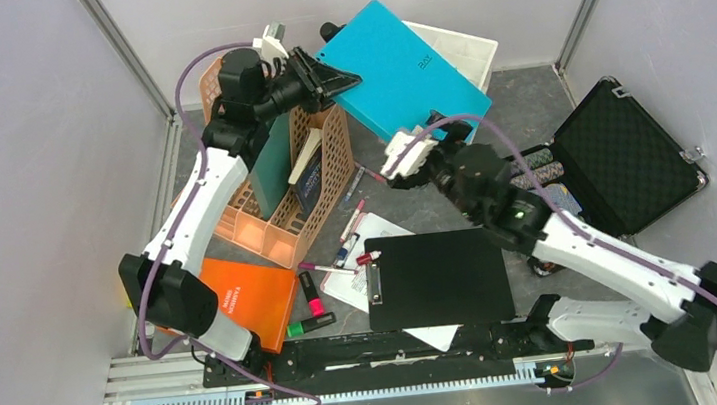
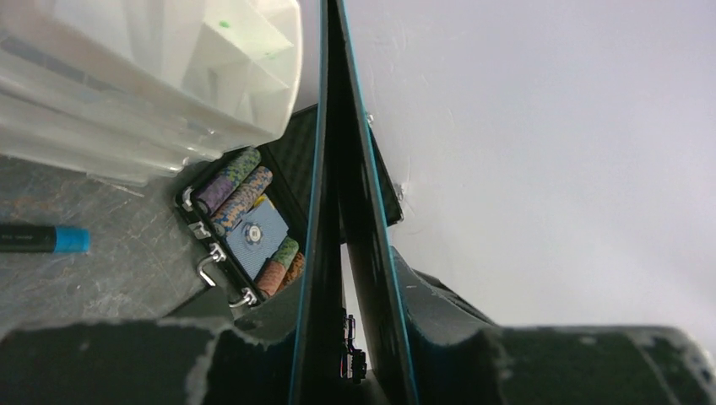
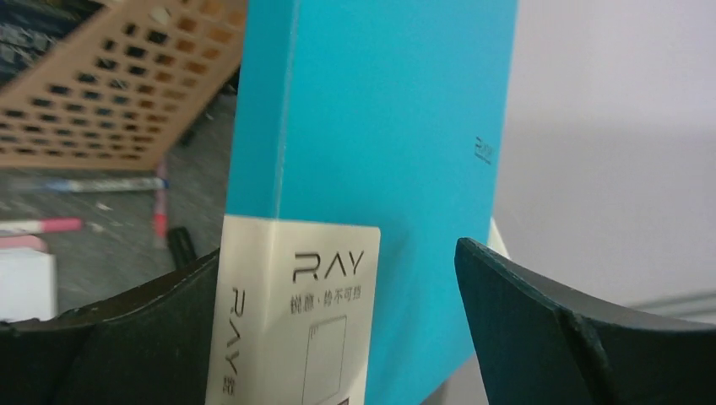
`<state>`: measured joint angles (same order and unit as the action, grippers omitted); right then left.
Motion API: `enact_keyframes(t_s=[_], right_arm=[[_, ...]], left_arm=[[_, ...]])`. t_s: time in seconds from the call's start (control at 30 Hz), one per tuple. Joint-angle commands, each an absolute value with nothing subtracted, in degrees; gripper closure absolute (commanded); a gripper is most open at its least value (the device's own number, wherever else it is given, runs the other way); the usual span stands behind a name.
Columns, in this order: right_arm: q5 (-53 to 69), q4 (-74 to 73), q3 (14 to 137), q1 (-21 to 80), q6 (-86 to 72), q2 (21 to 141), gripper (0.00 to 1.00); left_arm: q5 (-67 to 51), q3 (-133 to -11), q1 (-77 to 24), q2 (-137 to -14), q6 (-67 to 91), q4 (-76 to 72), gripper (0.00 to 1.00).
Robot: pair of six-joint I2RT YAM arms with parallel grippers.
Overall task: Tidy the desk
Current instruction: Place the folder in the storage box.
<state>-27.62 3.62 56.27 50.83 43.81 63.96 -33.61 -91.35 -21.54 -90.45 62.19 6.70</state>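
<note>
The dark grey stone-patterned tabletop (image 1: pixel 526 109) lies flat between grey walls, with an aluminium rail at its near edge; its long axis cannot be told. An open black foam-lined case (image 1: pixel 630 149) is seen at the right. A flat cyan folder (image 3: pixel 371 110) is held tilted over the far middle, its long axis running far-left to near-right. "RAY" is printed on its cover and on its white corner label. A black clipboard (image 1: pixel 438 280) lies near, an orange perforated file rack (image 1: pixel 332 180) stands left, and pens (image 1: pixel 351 220) lie between. The left fingers (image 2: pixel 549 363) are clamped on the folder's left corner. The right fingers (image 3: pixel 549 337) are spread apart around its labelled corner.
</note>
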Motion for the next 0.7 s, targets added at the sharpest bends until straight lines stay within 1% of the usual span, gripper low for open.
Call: enact_keyframes(t_s=[0.0,0.13,0.37,0.53,0.67], right_arm=[[-1.5,-7.8,60.5,44.4,29.3,56.4,0.03],[6.6,-10.4,60.4,39.6,28.3,51.3,0.03],[17.9,-17.3,59.0,36.2,34.4,44.6,0.02],[18.9,-18.7,56.5,35.0,35.7,41.4,0.02],[15.6,-18.5,53.9,34.5,36.2,39.5,0.02]], left_arm=[[-41.5,-99.8,-20.2,-86.8,55.3,1.4,0.98],[-42.5,-105.7,-18.6,-85.4,46.9,7.2,0.98],[-40.6,-108.8,-14.5,-82.1,41.3,10.2,0.98],[-39.5,-111.7,-11.3,-80.7,36.0,11.6,0.98],[-37.1,-118.4,-9.0,-80.0,24.2,21.5,0.98]])
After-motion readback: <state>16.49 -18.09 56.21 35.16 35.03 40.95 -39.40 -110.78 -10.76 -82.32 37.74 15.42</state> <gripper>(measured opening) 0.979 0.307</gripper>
